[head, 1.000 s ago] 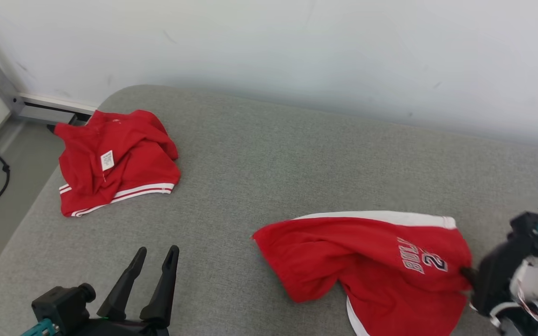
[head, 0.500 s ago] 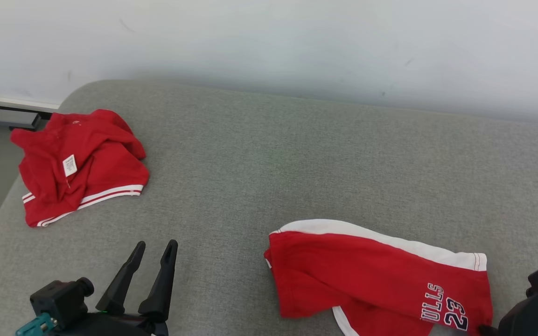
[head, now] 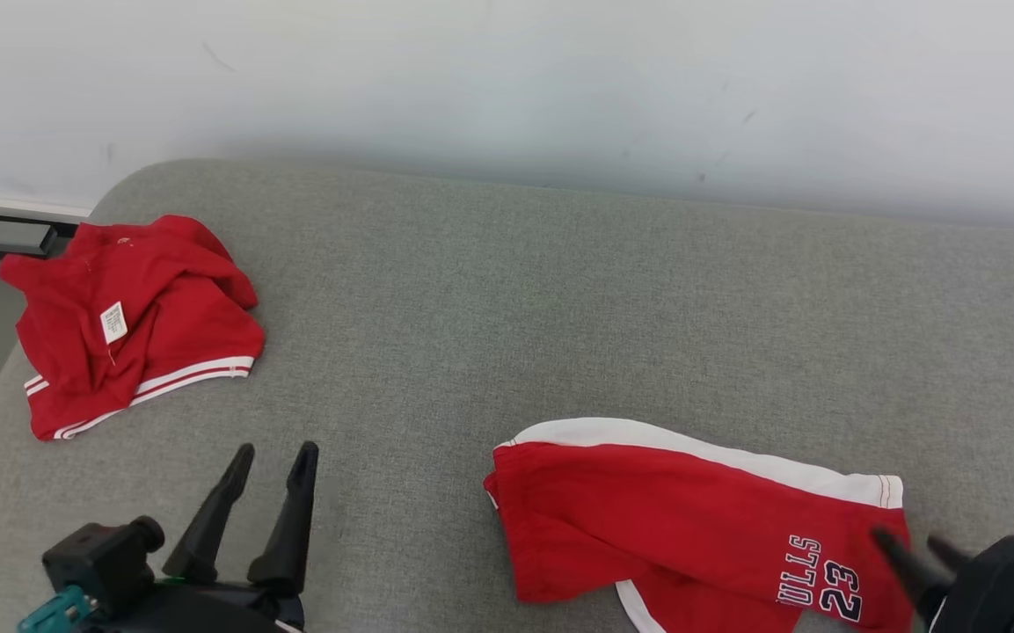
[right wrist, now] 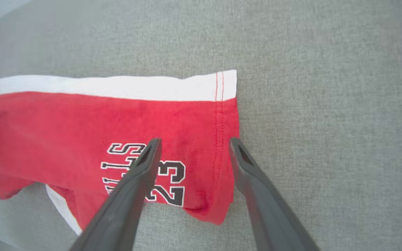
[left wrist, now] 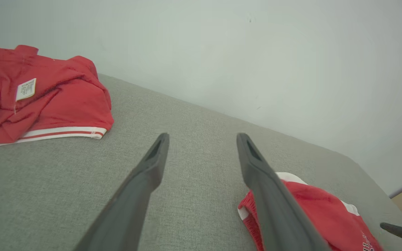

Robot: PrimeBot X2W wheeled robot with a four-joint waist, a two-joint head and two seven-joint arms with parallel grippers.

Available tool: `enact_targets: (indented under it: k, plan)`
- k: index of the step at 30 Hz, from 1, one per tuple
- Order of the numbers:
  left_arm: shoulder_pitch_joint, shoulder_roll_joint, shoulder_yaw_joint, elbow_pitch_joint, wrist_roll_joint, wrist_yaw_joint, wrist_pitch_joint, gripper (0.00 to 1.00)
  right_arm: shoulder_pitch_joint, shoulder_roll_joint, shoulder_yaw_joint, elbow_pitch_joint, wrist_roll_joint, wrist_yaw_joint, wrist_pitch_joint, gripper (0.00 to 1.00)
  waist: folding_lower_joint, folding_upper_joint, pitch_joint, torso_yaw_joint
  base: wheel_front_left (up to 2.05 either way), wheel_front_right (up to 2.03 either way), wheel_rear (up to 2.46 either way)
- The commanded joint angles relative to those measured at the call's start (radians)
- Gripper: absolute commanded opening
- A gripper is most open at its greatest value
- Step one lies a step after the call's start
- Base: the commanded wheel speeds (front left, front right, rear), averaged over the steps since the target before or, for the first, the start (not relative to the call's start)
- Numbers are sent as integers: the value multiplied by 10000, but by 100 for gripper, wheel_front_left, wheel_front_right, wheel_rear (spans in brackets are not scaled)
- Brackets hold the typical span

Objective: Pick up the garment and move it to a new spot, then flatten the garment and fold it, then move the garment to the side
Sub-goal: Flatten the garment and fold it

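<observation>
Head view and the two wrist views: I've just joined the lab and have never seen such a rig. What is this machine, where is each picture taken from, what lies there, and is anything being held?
It is a wheeled robot with two arms, each ending in a gripper with two long dark fingers. The head view looks down from a camera on its head: the left gripper sits at the lower left, the right gripper at the lower right. Each wrist view looks along one gripper's own fingers. On the grey padded surface lie red shorts printed with 23, spread fairly flat, and at the far left a crumpled red garment with a white label. Both grippers are open and hold nothing. The right one is poised over the shorts' hem end, by the number.
</observation>
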Motion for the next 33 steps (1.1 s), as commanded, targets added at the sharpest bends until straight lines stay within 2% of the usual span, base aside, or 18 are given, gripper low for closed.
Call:
enact_targets:
  k: [1, 2, 8, 12, 16, 23, 33]
  plan:
    - [-56, 42, 70, -19, 24, 15, -63, 100, -125, -33, -20, -94, 111, -3, -309, 100, 0, -1, -23, -12, 0, 0, 0]
    - [-34, 63, 136, 44, 167, 208, -127, 100, -212, -44, -168, -110, 286, -3, -840, 100, 0, -1, -56, -28, 0, 0, 0]
    - [104, -147, 425, -51, 440, 480, -468, 100, -366, -41, -60, 14, 1145, -3, -3732, 100, 0, -1, -291, -120, 0, 0, 0]
    - [204, -272, 692, -115, 601, 607, -592, 100, -365, -32, 434, 186, 1805, -3, -5708, 100, 0, -1, -532, -239, 0, 0, 0]
    - [371, -359, 952, -208, 771, 539, -659, 100, -295, -39, 1355, 339, 1989, -3, -7047, 100, 0, -1, -736, -407, 0, 0, 0]
    - [681, -537, 1079, -81, 1153, 109, -693, 100, -195, -36, 2520, 581, 966, -3, -7970, 100, 0, -1, -839, -647, 0, 0, 0]
    - [627, -242, 631, 582, 1655, -63, -470, 100, -221, -35, 2602, 1161, 379, -3, -7954, 100, 0, -1, -754, -844, 0, 0, 0]
